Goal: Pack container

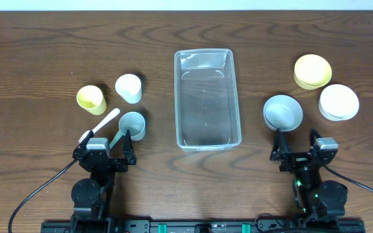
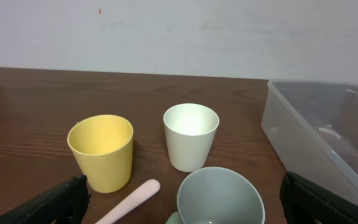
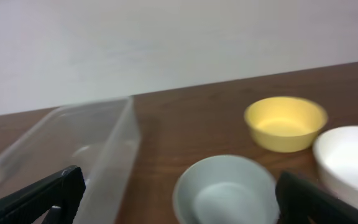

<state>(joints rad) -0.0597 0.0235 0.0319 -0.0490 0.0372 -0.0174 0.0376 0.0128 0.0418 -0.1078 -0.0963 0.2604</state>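
container (image 1: 206, 103): clear tub, empty, sits mid-tabletop (image 1: 44, 39) between the two arms and ahead of both. its long axis runs straight away from the robot, with one short wall facing the arm bases.

left jaws: spread wide, nothing between them. the container lies ahead and to their right, and its far left corner shows at the right edge of the left wrist view. directly ahead is a grey-green cup (image 1: 133, 125), with a pale spoon (image 1: 105, 121) just beside it. farther on are a yellow cup (image 1: 90, 99) and a white cup (image 1: 129, 88), standing apart from each other.

right jaws: also spread wide, empty. the container lies ahead and to their left. directly ahead is a grey bowl (image 1: 282, 112). beyond it, to the right, are a yellow bowl (image 1: 313, 70) and a white bowl (image 1: 339, 101).

judgement: nothing is packed yet. neither arm is clearly nearer the tub, and each has its own items in front. any carry goes inward, rightward for the left arm and leftward for the right. the tub's length gives room to set items one behind another.
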